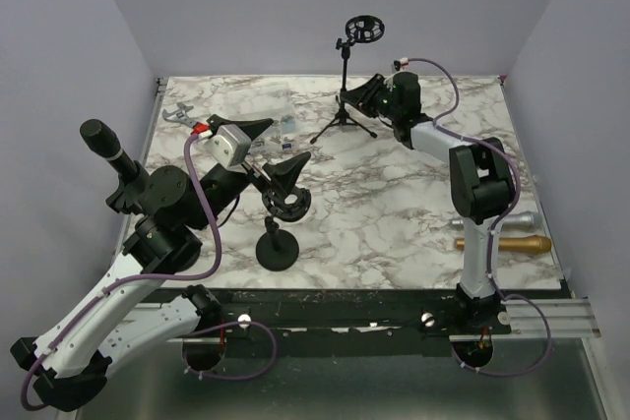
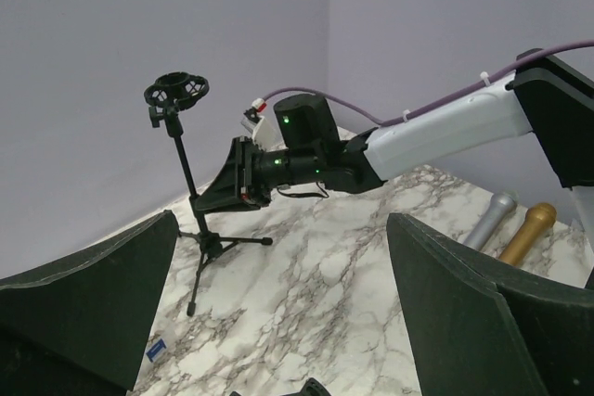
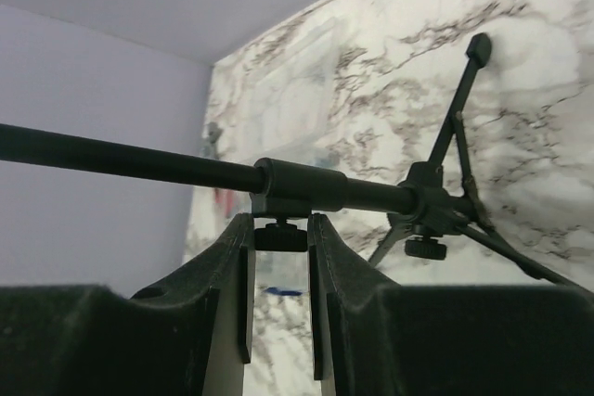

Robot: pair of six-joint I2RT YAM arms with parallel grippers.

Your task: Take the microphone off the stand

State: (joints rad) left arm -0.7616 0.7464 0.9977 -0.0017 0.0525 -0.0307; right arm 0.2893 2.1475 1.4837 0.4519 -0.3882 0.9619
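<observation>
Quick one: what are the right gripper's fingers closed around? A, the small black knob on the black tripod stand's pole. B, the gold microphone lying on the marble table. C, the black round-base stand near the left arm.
A: the right wrist view shows the right gripper with a finger against each side of the small black knob under the black tripod stand's pole.

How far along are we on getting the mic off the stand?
Mostly done, it seems: the tripod stand's holder is empty, and a silver microphone and a gold microphone lie on the table. In hand: the right gripper pinches the knob under the tripod stand's pole, and the left gripper hangs open above the round-base stand. Left: release and back away.
</observation>
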